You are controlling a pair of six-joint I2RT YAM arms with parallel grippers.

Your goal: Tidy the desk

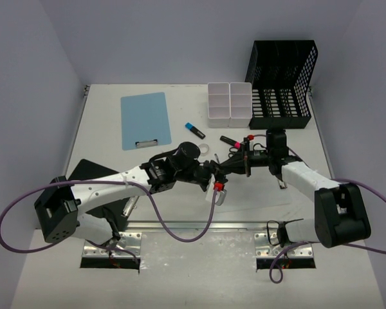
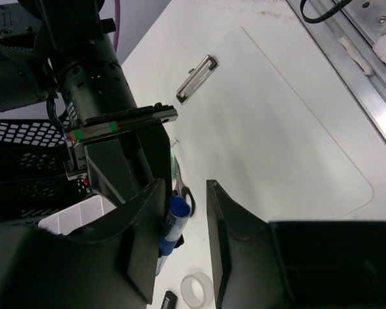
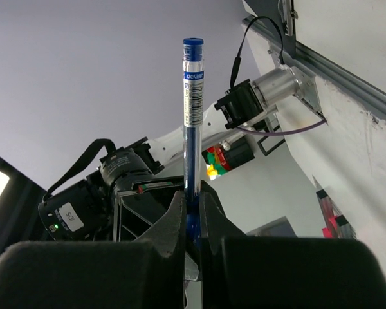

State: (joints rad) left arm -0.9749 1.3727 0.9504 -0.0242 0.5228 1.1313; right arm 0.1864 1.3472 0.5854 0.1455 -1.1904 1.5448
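A blue capped pen (image 3: 192,116) is held roughly level, and my right gripper (image 3: 193,199) is shut on one end of it. Over the middle of the off-white desk (image 1: 180,109), my two grippers meet tip to tip: left gripper (image 1: 230,166), right gripper (image 1: 244,156). In the left wrist view the pen (image 2: 174,222) lies against the inner face of one finger of my left gripper (image 2: 185,193). The other finger stands apart from it with a clear gap, so the left jaws are open around the pen.
A light blue clipboard (image 1: 145,120) lies at the back left. White compartment bins (image 1: 229,103) and a black mesh rack (image 1: 282,84) stand at the back right. A blue highlighter (image 1: 194,131), a red marker (image 1: 229,140), a tape roll (image 2: 197,290) and a red-capped item (image 1: 217,192) lie near the grippers.
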